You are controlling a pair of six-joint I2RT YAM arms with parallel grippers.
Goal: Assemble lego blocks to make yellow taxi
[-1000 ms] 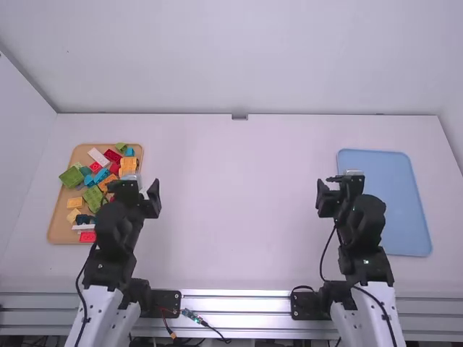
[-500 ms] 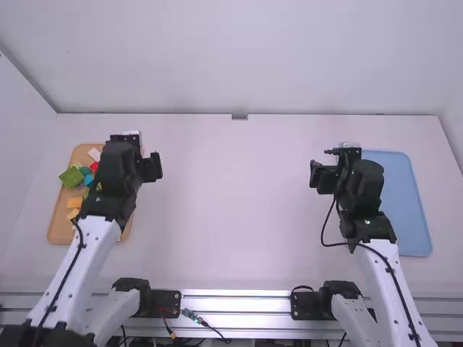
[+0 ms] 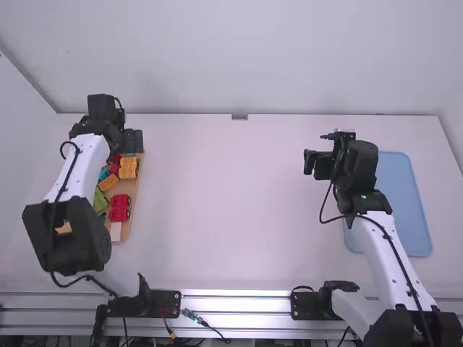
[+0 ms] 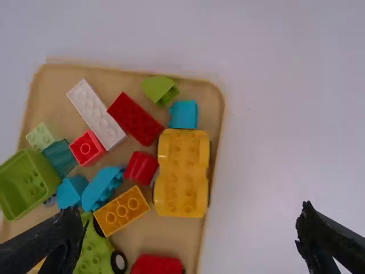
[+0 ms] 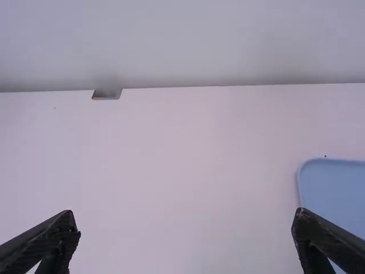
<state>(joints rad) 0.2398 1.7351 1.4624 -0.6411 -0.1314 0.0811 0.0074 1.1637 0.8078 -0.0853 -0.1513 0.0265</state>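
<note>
My left gripper [image 3: 129, 140] is over the far end of the wooden tray [image 3: 135, 191] at the left. In the left wrist view the left gripper [image 4: 190, 216] stands open above the bricks, holding nothing. Near the tray's edge [image 4: 215, 148] lies a yellow car-shaped piece [image 4: 182, 173], beside an orange brick [image 4: 122, 210]. Red bricks [image 4: 135, 119], a white brick [image 4: 96, 114], blue pieces [image 4: 183, 115] and a green wheeled base [image 4: 95, 251] lie around. My right gripper [image 3: 318, 163], left of the blue tray, is open and holds nothing; the right wrist view shows this right gripper [image 5: 186, 219] too.
The blue tray [image 3: 396, 181] lies on the right of the white table [image 3: 231, 210]. A wall [image 3: 239, 58] rises behind the table's far edge, with a small grey block [image 3: 239, 117] at its foot. Cables [image 3: 189, 316] lie along the near rail.
My left arm has swung up the picture and slightly left, uncovering the tray's near right part. My right gripper has moved a little away from the camera and left.
</note>
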